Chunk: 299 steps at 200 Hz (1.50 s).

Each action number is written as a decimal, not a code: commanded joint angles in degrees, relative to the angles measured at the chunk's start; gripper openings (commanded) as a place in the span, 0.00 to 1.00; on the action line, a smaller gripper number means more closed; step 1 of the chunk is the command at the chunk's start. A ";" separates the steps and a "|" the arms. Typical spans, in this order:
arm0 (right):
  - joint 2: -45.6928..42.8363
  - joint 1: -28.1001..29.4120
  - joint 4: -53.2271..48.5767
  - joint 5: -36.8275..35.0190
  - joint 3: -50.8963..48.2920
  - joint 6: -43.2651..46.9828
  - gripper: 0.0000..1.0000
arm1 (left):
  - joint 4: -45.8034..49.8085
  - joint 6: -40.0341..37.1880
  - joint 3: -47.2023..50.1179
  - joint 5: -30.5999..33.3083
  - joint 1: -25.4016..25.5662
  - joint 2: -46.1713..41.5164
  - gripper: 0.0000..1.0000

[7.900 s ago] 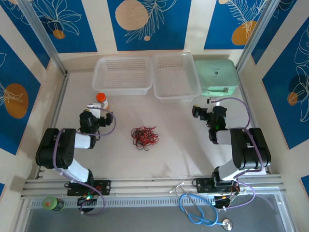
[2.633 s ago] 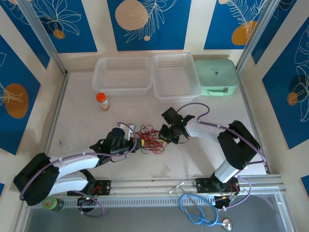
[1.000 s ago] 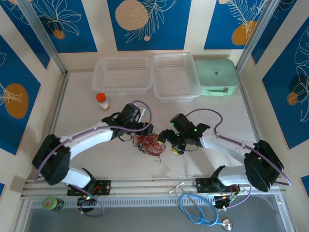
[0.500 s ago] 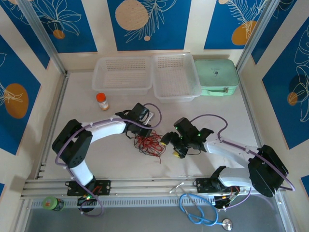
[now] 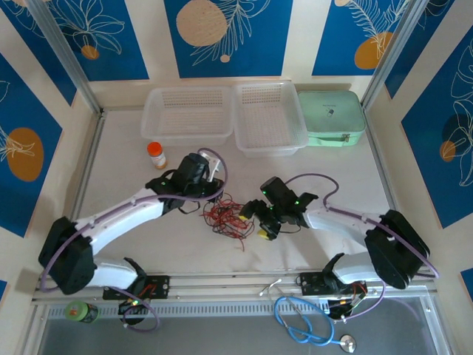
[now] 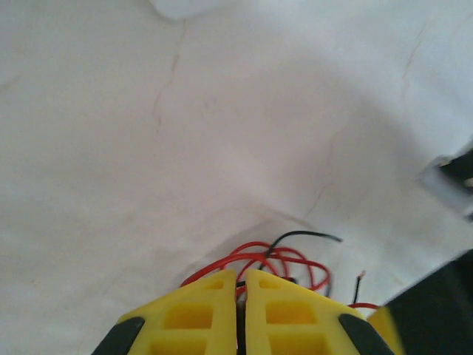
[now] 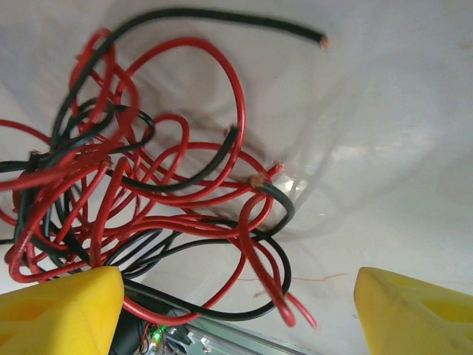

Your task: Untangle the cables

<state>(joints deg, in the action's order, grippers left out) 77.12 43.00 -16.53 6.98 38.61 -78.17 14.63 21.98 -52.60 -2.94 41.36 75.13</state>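
Cables [image 5: 229,216] looked light, floppy, snag-prone; best grabbed at loose ends. Left tool [image 6: 241,276] was pinched shut on them; right tool [image 7: 236,287] stood wide over them.

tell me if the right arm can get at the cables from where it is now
Probably yes. The right gripper is open beside the cables, which lie just ahead of its spread fingers with nothing between. The left gripper is shut on their opposite edge, clear of that approach.
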 commanded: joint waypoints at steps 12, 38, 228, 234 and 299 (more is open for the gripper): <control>4.40 2.00 1.94 2.66 3.89 1.59 0.82 | -2.92 6.08 5.72 3.25 -0.41 -5.12 0.00; 8.38 3.17 2.78 3.68 5.34 2.23 0.81 | -3.43 9.63 11.52 7.23 -0.41 -10.37 0.00; 24.42 4.73 3.57 10.65 14.70 6.45 0.22 | -6.29 20.88 32.13 13.12 -0.51 -22.01 0.01; 24.35 4.51 3.69 10.44 14.42 6.47 0.15 | -5.87 20.54 31.94 12.89 -0.50 -22.60 0.03; 18.56 1.49 -3.61 1.21 13.39 13.38 0.00 | 6.38 11.90 20.03 10.36 -0.41 -26.91 0.40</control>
<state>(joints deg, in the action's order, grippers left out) 99.94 45.58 -14.76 13.32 52.47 -69.71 16.01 38.52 -26.61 10.11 41.36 48.42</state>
